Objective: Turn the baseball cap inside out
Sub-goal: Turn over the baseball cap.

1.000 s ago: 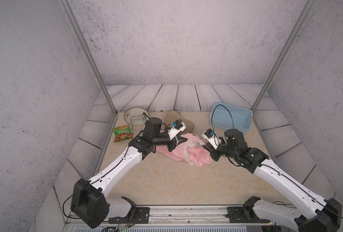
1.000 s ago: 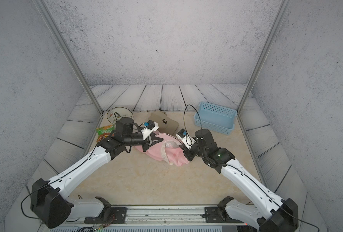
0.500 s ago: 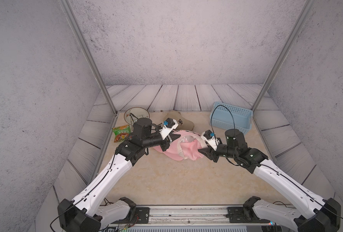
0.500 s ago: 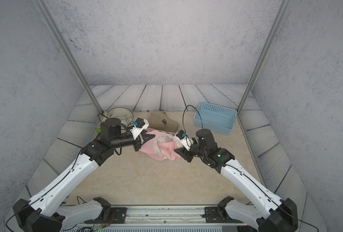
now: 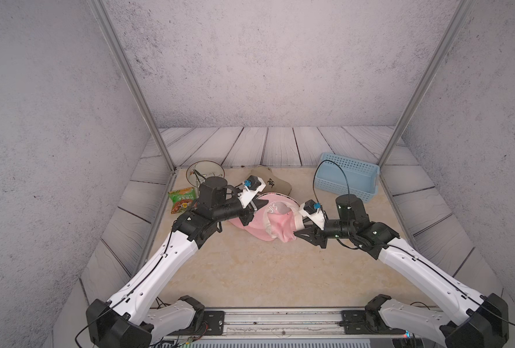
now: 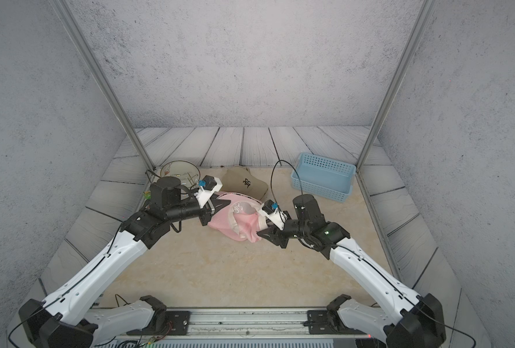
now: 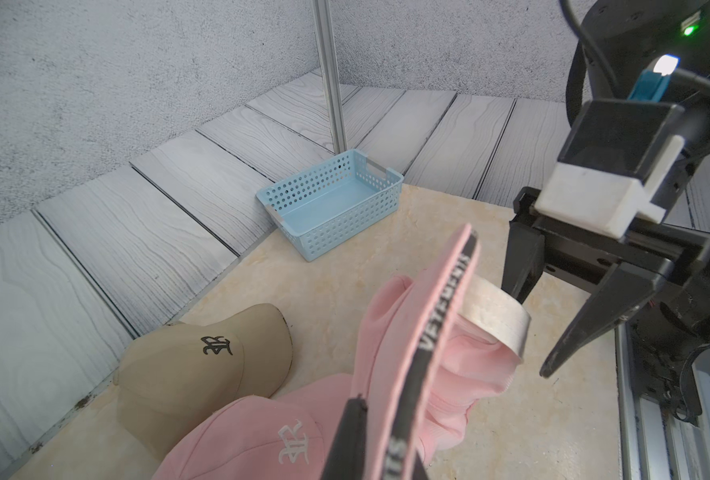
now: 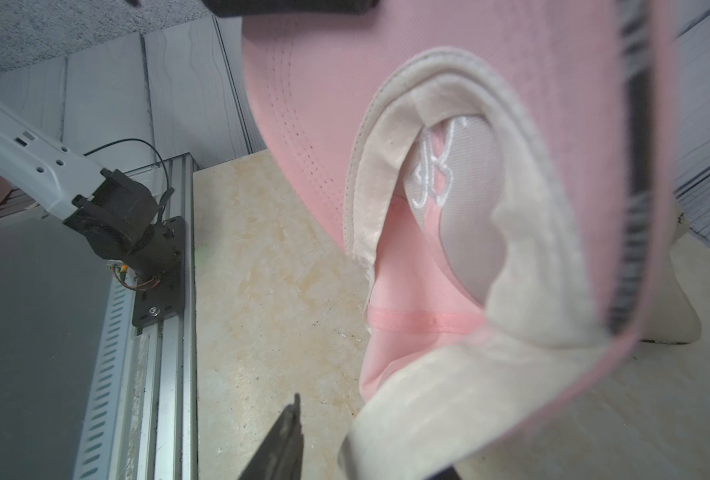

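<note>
While the left gripper (image 5: 260,206) is clamped on the brim of the pink baseball cap (image 5: 275,223), the brim stands on edge, tilted, with its black lettered strip visible in the left wrist view.

- Cap position: about mid-width of the table (image 5: 250,277), toward its far edge. The crumpled crown hangs above the surface; the brim end is raised.
- Cap state: the opening faces the right arm. The right wrist view looks into it and shows the pale sweatband (image 8: 390,174) and the back of the white embroidered logo (image 8: 432,174). A loop of sweatband is pulled out past the pink fabric.
- Right gripper (image 5: 299,229): jaws apart, at the cap's rear edge, just beside the sweatband loop. Whether the fingers touch the fabric I cannot tell; nothing is pinched between them.
- Tan cap (image 5: 269,183): flat on the table, just behind the pink one, near the far edge.
- Blue basket (image 5: 349,168): far right corner.
- Glass bowl (image 5: 205,171): far left corner.
- Green snack packet (image 5: 182,200): at the left edge, beside the left arm's wrist.
</note>
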